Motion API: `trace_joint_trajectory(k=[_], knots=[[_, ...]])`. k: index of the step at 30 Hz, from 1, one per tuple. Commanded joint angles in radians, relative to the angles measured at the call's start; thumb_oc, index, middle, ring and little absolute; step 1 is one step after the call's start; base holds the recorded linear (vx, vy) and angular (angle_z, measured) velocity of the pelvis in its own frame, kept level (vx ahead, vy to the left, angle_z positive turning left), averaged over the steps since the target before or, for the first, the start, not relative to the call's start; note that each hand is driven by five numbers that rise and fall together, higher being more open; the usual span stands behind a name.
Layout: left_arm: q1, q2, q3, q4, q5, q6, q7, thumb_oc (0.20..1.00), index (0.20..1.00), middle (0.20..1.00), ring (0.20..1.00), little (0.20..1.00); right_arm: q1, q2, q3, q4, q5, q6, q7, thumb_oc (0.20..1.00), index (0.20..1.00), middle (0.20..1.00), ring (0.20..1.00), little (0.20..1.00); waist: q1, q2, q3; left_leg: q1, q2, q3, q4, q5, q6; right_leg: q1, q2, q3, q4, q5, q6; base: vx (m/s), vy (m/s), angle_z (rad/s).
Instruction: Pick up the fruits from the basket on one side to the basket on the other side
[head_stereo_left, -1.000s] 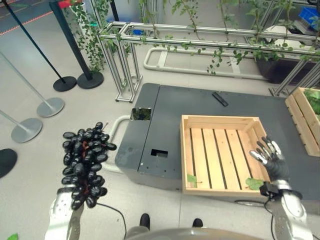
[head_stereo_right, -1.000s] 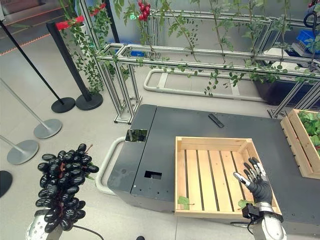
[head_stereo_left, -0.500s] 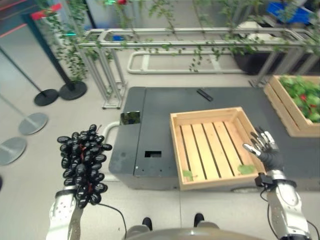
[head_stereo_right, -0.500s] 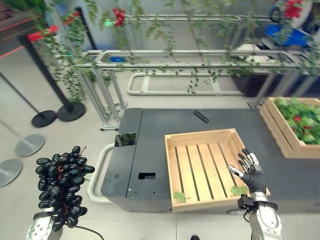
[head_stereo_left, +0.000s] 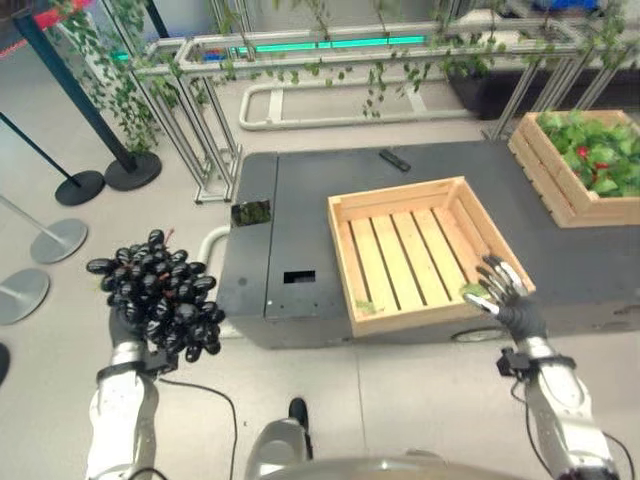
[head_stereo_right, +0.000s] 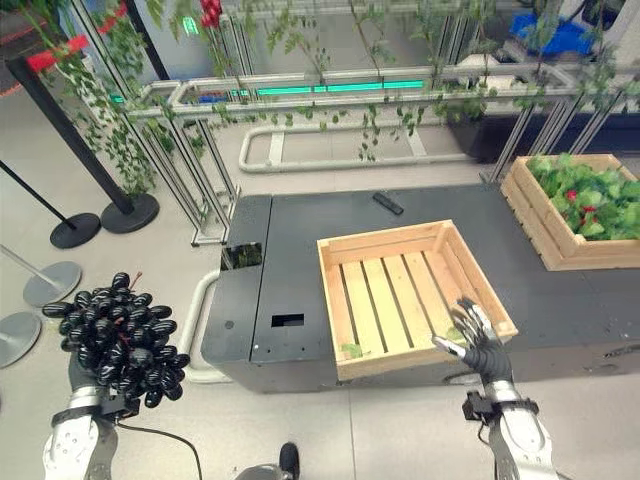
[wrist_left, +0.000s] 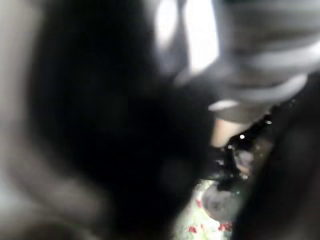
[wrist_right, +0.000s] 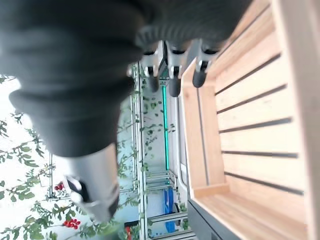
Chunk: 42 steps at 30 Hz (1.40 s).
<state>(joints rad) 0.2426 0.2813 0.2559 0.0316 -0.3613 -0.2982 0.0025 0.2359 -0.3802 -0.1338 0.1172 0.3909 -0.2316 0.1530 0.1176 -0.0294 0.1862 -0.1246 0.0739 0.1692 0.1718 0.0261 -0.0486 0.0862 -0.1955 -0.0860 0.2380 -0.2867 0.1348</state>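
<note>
A big bunch of dark grapes (head_stereo_left: 155, 295) is held up at the lower left, over the floor and left of the dark platform. My left hand (head_stereo_left: 126, 328) sits under and behind the bunch, gripping it; the same grapes (head_stereo_right: 115, 338) appear in the right eye view. An empty slatted wooden crate (head_stereo_left: 410, 250) rests on the dark platform (head_stereo_left: 300, 205). My right hand (head_stereo_left: 503, 293) hovers at the crate's near right corner with fingers spread straight, holding nothing. In the right wrist view the straight fingers (wrist_right: 172, 75) reach over the crate's slats (wrist_right: 250, 130).
A second wooden crate (head_stereo_left: 580, 165) full of greenery and red fruit stands at the platform's far right. A small black remote (head_stereo_left: 393, 160) lies behind the empty crate. Metal frames with vines (head_stereo_left: 330, 60) run along the back. Stanchion bases (head_stereo_left: 60, 238) stand on the floor at left.
The camera has swung, so the whole scene shifted and the far crate came further into view. The grapes stay up in my left hand, a little higher; the right hand stays open by the crate's corner.
</note>
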Motion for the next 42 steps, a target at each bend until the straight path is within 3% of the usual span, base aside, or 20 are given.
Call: trace_joint_trajectory(k=[1,2,4,6,9,11,13,15,19,20,22,26,38,41,42], knots=[[-0.012,0.067,0.025,-0.074,0.017,-0.072,0.007,0.200,0.200,0.200,0.200,0.200,0.034,-0.039,-0.044,-0.083,0.004,-0.040,0.032,1.000,1.000,1.000,1.000,1.000,-0.014,-0.007,-0.032,-0.117,-0.001,-0.064,-0.002,0.064,0.015,0.045,0.033,-0.020,0.028,-0.013,-0.024,-0.30,-0.437,0.21],[-0.001,0.052,0.013,-0.077,0.012,-0.066,-0.001,0.200,0.200,0.200,0.200,0.200,0.036,-0.059,-0.056,-0.096,0.013,-0.040,0.036,1.000,1.000,1.000,1.000,1.000,-0.013,0.014,-0.009,-0.108,0.041,-0.088,-0.037,0.123,-0.011,0.033,0.076,-0.033,0.048,-0.032,-0.048,-0.17,-0.231,0.23],[-0.003,0.045,0.003,-0.074,0.010,-0.063,-0.006,0.200,0.200,0.200,0.200,0.200,0.033,-0.065,-0.061,-0.098,0.016,-0.042,0.036,1.000,1.000,1.000,1.000,1.000,-0.016,0.028,0.007,-0.103,0.056,-0.107,-0.058,0.156,-0.026,0.034,0.096,-0.043,0.052,-0.028,-0.058,-0.22,-0.276,-0.03],[-0.016,0.031,-0.033,-0.045,0.011,-0.059,-0.015,0.200,0.200,0.200,0.200,0.200,0.023,-0.087,-0.071,-0.104,0.022,-0.055,0.024,1.000,1.000,1.000,1.000,1.000,-0.018,0.060,0.042,-0.105,0.088,-0.137,-0.142,0.208,-0.069,0.026,0.149,-0.076,0.039,-0.016,-0.078,-0.32,-0.342,-0.04],[-0.017,0.020,-0.062,-0.035,0.005,-0.053,-0.031,0.200,0.200,0.200,0.200,0.200,0.033,-0.094,-0.084,-0.112,0.018,-0.066,0.014,1.000,1.000,1.000,1.000,1.000,-0.029,0.061,0.056,-0.110,0.088,-0.112,-0.203,0.216,-0.081,0.052,0.161,-0.119,-0.017,0.001,-0.083,-0.26,-0.246,0.69],[-0.030,0.025,-0.086,-0.018,0.017,-0.052,-0.031,0.200,0.200,0.200,0.200,0.200,0.037,-0.102,-0.101,-0.117,0.006,-0.074,-0.004,1.000,1.000,1.000,1.000,1.000,-0.045,0.045,0.070,-0.126,0.088,-0.061,-0.157,0.190,-0.074,0.049,0.163,-0.149,-0.051,0.031,-0.095,-0.34,-0.195,0.84],[-0.027,0.031,-0.089,-0.026,0.017,-0.050,-0.043,0.200,0.200,0.200,0.200,0.200,0.037,-0.094,-0.096,-0.111,0.000,-0.074,-0.013,1.000,1.000,1.000,1.000,1.000,-0.056,0.029,0.069,-0.118,0.063,-0.100,-0.025,0.152,-0.062,0.033,0.159,-0.174,-0.098,0.085,-0.091,-0.36,-0.142,1.02],[-0.011,0.028,-0.083,-0.035,0.009,-0.052,-0.051,0.200,0.200,0.200,0.200,0.200,0.043,-0.090,-0.091,-0.109,-0.002,-0.070,-0.008,1.000,1.000,1.000,1.000,1.000,-0.071,-0.007,0.063,-0.103,0.020,-0.092,0.171,0.034,-0.045,0.010,0.124,-0.198,-0.128,0.118,-0.098,-0.36,-0.100,0.48],[-0.035,0.046,-0.096,-0.036,0.002,-0.043,-0.060,0.200,0.200,0.200,0.200,0.200,0.050,-0.054,-0.091,-0.111,0.013,-0.069,-0.018,1.000,1.000,1.000,1.000,1.000,-0.120,-0.011,0.020,0.014,0.043,-0.027,0.275,-0.077,-0.030,-0.016,0.101,-0.277,-0.156,0.141,-0.102,-0.18,0.015,0.69],[-0.039,0.049,-0.101,-0.036,0.002,-0.040,-0.061,0.200,0.200,0.200,0.200,0.200,0.055,-0.044,-0.090,-0.112,0.013,-0.070,-0.021,1.000,1.000,1.000,1.000,1.000,-0.138,-0.002,0.012,0.074,0.052,-0.007,0.239,-0.111,-0.030,-0.025,0.097,-0.302,-0.150,0.143,-0.098,-0.08,0.125,0.89],[-0.053,0.052,-0.112,-0.033,0.004,-0.039,-0.062,0.200,0.200,0.200,0.200,0.200,0.060,-0.030,-0.093,-0.111,0.026,-0.073,-0.023,1.000,1.000,1.000,1.000,1.000,-0.172,0.027,-0.013,0.159,0.059,0.058,0.032,-0.122,-0.033,-0.035,0.090,-0.354,-0.156,0.161,-0.078,-0.07,0.178,1.28],[-0.049,0.073,-0.110,-0.044,0.022,-0.038,-0.057,0.200,0.200,0.200,0.200,0.200,0.058,-0.013,-0.075,-0.095,0.010,-0.070,-0.026,1.000,1.000,1.000,1.000,1.000,-0.179,0.029,-0.034,0.194,0.022,0.051,-0.105,-0.113,-0.023,-0.064,0.055,-0.384,-0.136,0.211,-0.053,-0.03,0.176,1.13],[-0.029,0.091,-0.088,-0.064,0.022,-0.037,-0.060,0.200,0.200,0.200,0.200,0.200,0.022,-0.010,-0.001,-0.064,-0.015,-0.051,-0.015,1.000,1.000,1.000,1.000,1.000,-0.132,0.007,-0.055,0.182,-0.039,0.005,-0.117,-0.127,0.015,-0.061,-0.012,-0.439,-0.110,0.241,-0.023,-0.01,0.109,0.13],[-0.025,0.109,-0.083,-0.085,0.020,-0.040,-0.066,0.200,0.200,0.200,0.200,0.200,-0.003,-0.014,0.036,-0.065,-0.032,-0.054,-0.012,1.000,1.000,1.000,1.000,1.000,-0.088,-0.006,-0.052,0.149,-0.058,-0.045,-0.091,-0.131,0.028,-0.067,-0.047,-0.491,-0.070,0.247,-0.009,-0.03,0.112,0.25],[-0.026,0.113,-0.086,-0.089,0.020,-0.039,-0.068,0.200,0.200,0.200,0.200,0.200,-0.004,-0.009,0.038,-0.059,-0.029,-0.055,-0.016,1.000,1.000,1.000,1.000,1.000,-0.076,-0.007,-0.050,0.152,-0.057,-0.071,-0.085,-0.154,0.021,-0.062,-0.052,-0.494,-0.050,0.231,0.009,0.00,0.103,0.73]])
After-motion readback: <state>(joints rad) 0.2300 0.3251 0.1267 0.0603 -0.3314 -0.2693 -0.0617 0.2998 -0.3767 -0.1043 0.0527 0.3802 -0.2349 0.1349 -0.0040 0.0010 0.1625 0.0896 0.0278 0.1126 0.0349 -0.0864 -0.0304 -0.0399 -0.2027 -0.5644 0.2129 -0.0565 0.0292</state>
